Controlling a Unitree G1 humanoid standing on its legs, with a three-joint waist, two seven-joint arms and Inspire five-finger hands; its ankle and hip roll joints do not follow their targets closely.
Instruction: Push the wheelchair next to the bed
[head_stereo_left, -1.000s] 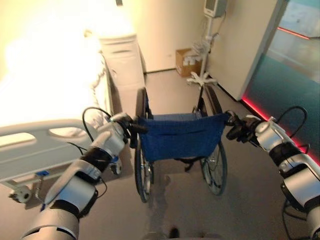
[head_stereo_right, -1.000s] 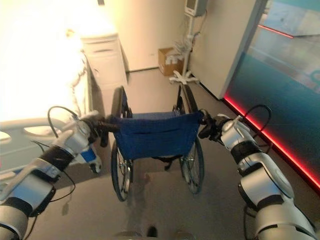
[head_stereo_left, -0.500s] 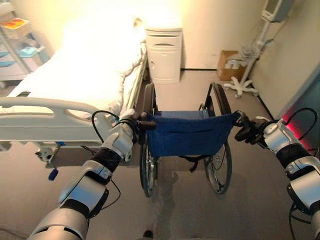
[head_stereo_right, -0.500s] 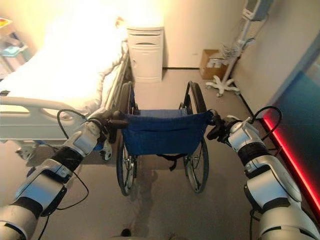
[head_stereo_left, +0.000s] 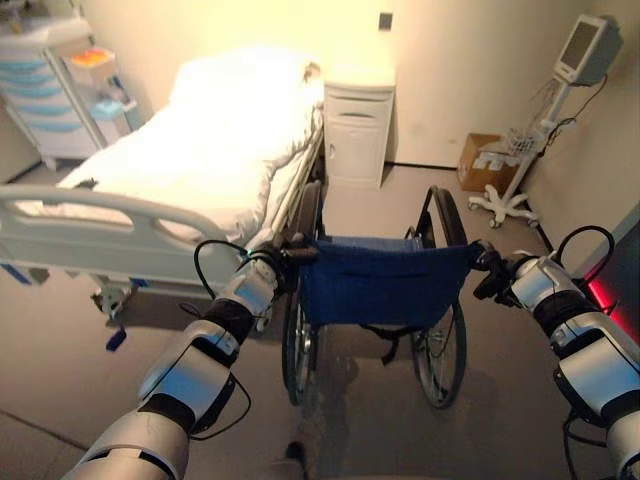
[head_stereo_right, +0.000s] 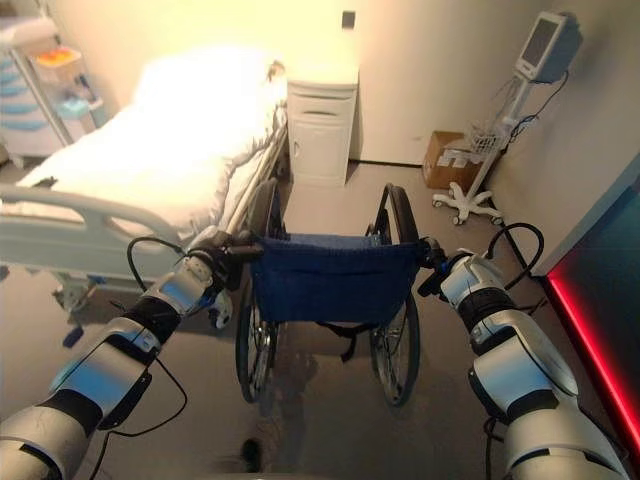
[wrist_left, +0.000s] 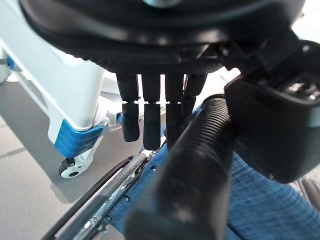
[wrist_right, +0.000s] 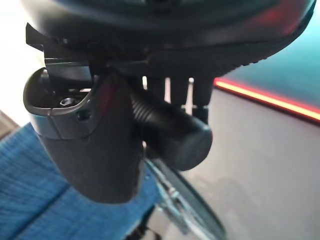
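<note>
A wheelchair (head_stereo_left: 385, 285) with a blue cloth back stands in front of me, its left wheel close to the side of the white bed (head_stereo_left: 200, 150). My left hand (head_stereo_left: 268, 272) is on the left push handle (wrist_left: 195, 165), a ribbed black grip held between the fingers (wrist_left: 150, 125) and the thumb. My right hand (head_stereo_left: 497, 275) is curled round the right push handle (wrist_right: 172, 135), with the thumb (wrist_right: 100, 145) over it. The bed has a white rail (head_stereo_left: 110, 215) at its near end.
A white bedside cabinet (head_stereo_left: 358, 135) stands against the far wall past the wheelchair. A monitor on a wheeled stand (head_stereo_left: 520, 150) and a cardboard box (head_stereo_left: 480, 160) are at the far right. A drawer trolley (head_stereo_left: 60, 90) is far left. A red light strip (head_stereo_right: 590, 340) runs along the right wall.
The whole picture has swung, so the camera has moved and the bed now shows fully. The wheelchair stands nearer the bed's side. Both hands keep their hold on the handles.
</note>
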